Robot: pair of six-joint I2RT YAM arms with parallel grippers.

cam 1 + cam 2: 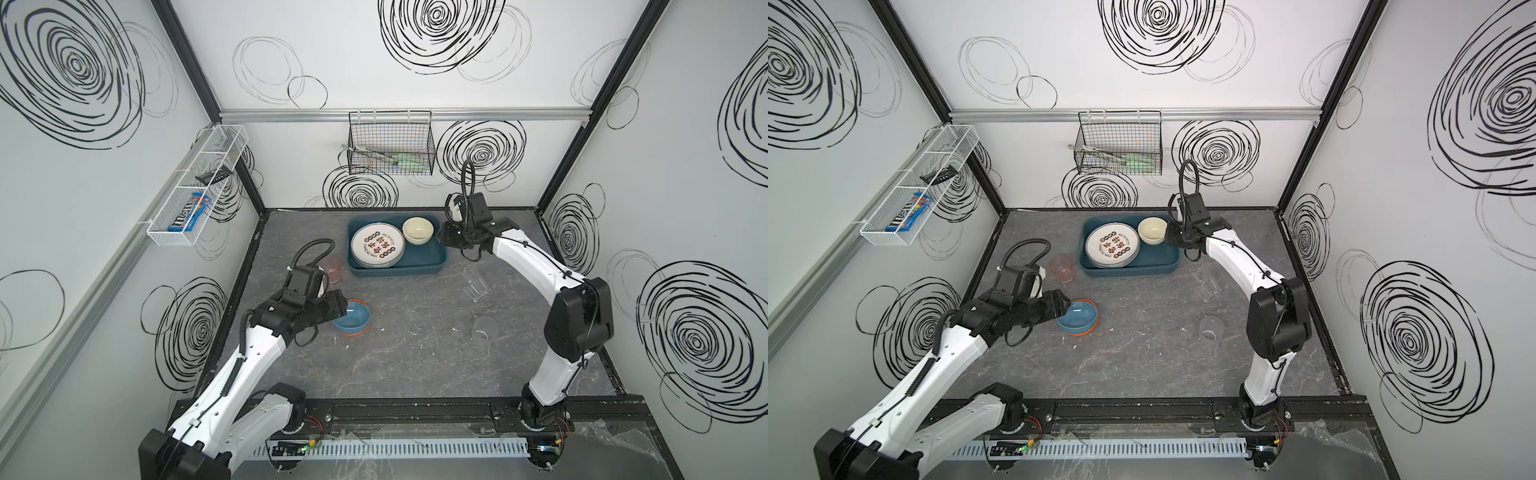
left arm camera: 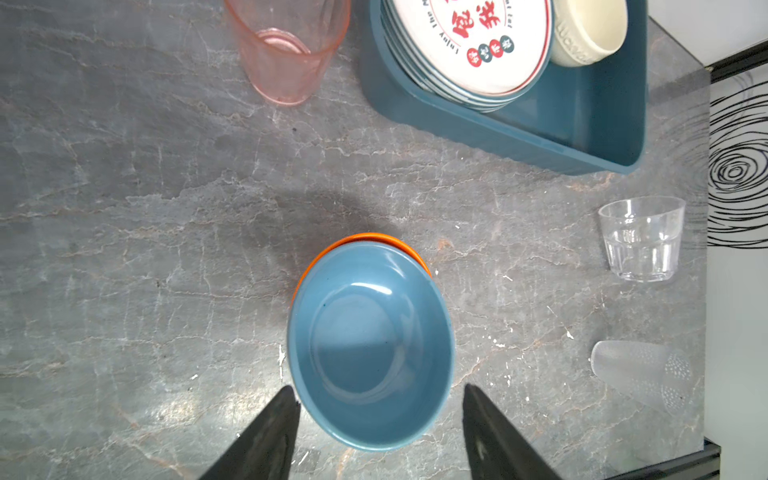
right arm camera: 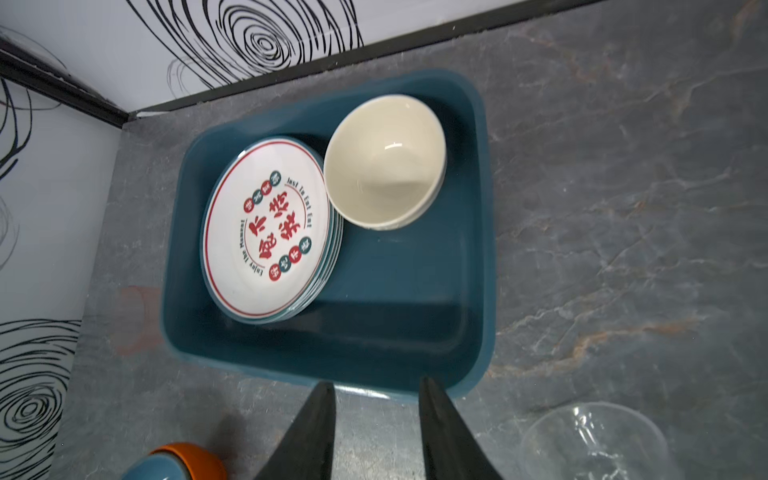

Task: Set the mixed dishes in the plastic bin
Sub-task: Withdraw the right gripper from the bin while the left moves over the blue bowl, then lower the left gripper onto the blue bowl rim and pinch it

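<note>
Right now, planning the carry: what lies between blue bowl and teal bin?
Only bare tabletop between blue bowl and teal bin, in the left wrist view.

1. You are looking into a robot test booth, a lab rig rather than a kitchen: white panel walls [image 1: 332, 54] printed with black scribbled spirals, held by black frame posts [image 1: 187, 58].
2. Your left arm [image 1: 257, 349] and right arm [image 1: 552, 374] stand on a black rail [image 1: 415, 409] edging a grey stone-look tabletop [image 1: 415, 353], with a slotted cable duct [image 1: 395, 450] in front.
3. A black wire basket [image 1: 390, 145] and a white mesh shelf [image 1: 195, 187] hang on the walls.
</note>
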